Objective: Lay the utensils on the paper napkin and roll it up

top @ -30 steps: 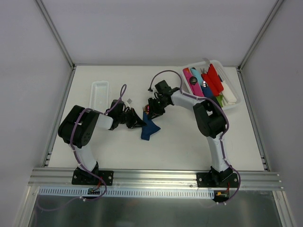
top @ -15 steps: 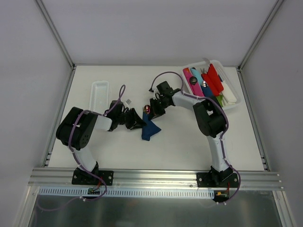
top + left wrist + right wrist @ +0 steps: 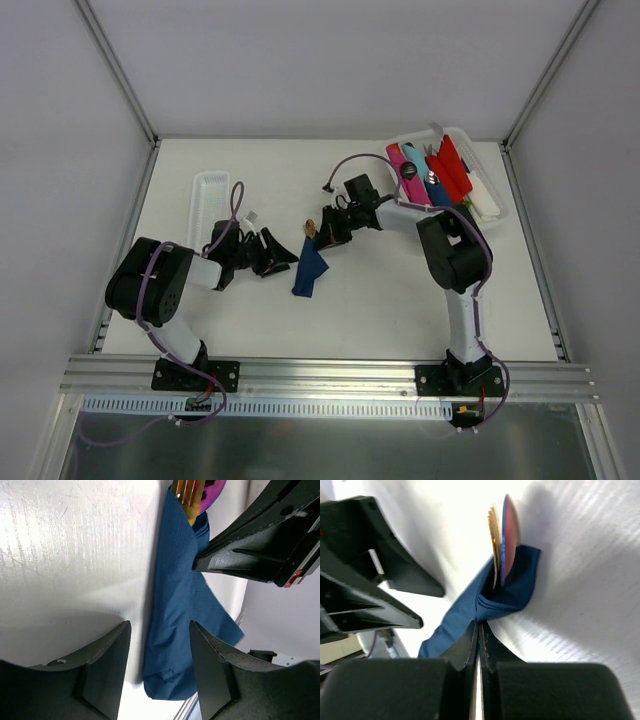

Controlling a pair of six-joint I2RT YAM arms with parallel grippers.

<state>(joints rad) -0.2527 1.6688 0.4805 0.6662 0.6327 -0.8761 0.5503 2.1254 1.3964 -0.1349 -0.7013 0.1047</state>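
The paper napkin lies mid-table as a loose, narrow blue bundle. The heads of the utensils poke out of its far end, so they are wrapped but not tightly. The right gripper has its jaws pressed fully together, with the tips at the fold just below the utensil heads. I cannot tell whether a layer of paper is caught between them. The left gripper stands with its jaws apart, to the left of the bundle and not touching it, holding nothing. The worry is that nothing pins the roll at that end. If the right arm tugs or lifts, I think the thin paper could unfold or tear, or the slim pieces could slide out of the open end. The overhead view shows both arms facing each other across the bundle, with the white tray well off to the left. Only the wrist views show the loose flap at the near end, the gold fork tines beside a rainbow-tinted head, and how closed the right fingers are.
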